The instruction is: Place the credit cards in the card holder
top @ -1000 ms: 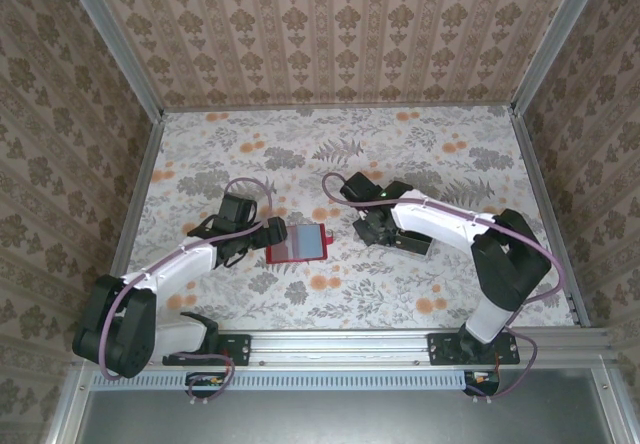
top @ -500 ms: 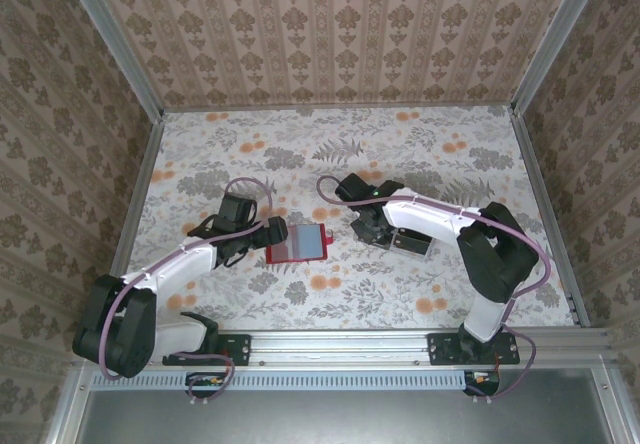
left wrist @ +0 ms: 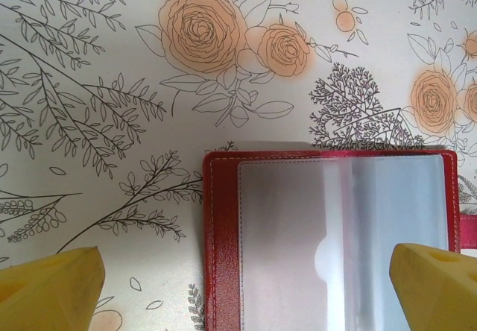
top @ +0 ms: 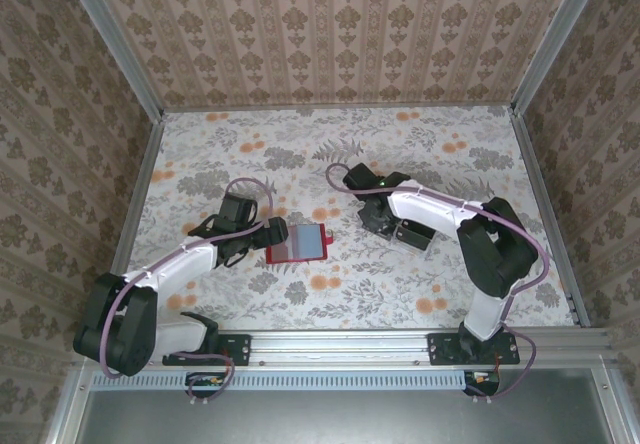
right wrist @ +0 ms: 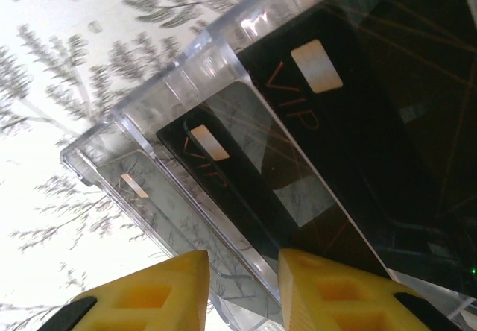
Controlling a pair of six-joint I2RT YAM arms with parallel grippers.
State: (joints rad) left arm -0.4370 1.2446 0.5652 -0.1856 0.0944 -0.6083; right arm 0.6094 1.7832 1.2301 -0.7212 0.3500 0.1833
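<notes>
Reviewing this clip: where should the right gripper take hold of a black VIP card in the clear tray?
Probably by its free long edge, the one facing the right gripper, with one finger on each flat face. The credit cards stand slotted between dividers of the clear tray, so little else is exposed.

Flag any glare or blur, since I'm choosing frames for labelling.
Left wrist: a white sheen washes over the clear sleeve of the red folding card holder, while the floral print is sharp. Right wrist: reflections streak the clear plastic tray, yet the black VIP credit cards read clearly. Top external: evenly lit.
</notes>
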